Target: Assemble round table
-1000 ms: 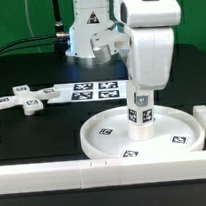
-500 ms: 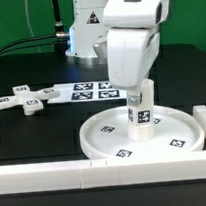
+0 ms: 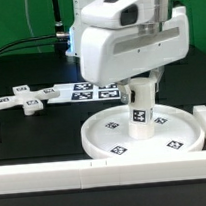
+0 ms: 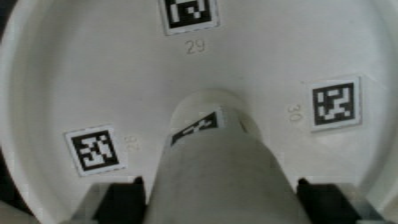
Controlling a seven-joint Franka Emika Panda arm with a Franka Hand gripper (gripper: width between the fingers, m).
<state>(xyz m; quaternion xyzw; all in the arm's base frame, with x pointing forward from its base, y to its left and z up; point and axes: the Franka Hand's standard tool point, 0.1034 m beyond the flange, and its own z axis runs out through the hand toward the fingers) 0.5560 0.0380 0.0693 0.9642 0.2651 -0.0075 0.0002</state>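
Observation:
The large rimmed round disc (image 3: 94,142) lies flat at the front of the black table. The short cylindrical leg (image 3: 142,113) stands upright at its centre, a tag facing the camera. My gripper (image 3: 141,87) comes down on the leg's top from above. In the wrist view my gripper (image 4: 217,205) has a dark finger (image 4: 121,202) against each side of the leg (image 4: 217,160), so it looks shut on it, with the tagged disc (image 4: 107,80) below. The four-armed cross-shaped foot (image 3: 26,100) lies loose at the exterior view's left.
The marker board (image 3: 95,90) lies behind the disc, partly hidden by the arm. A long white bar (image 3: 57,175) runs along the front edge and another (image 3: 205,118) stands at the exterior view's right. The robot base is at the back.
The wrist has turned about the upright leg, so the hand now shows its broad side to the exterior camera. The leg stays upright at the disc's centre.

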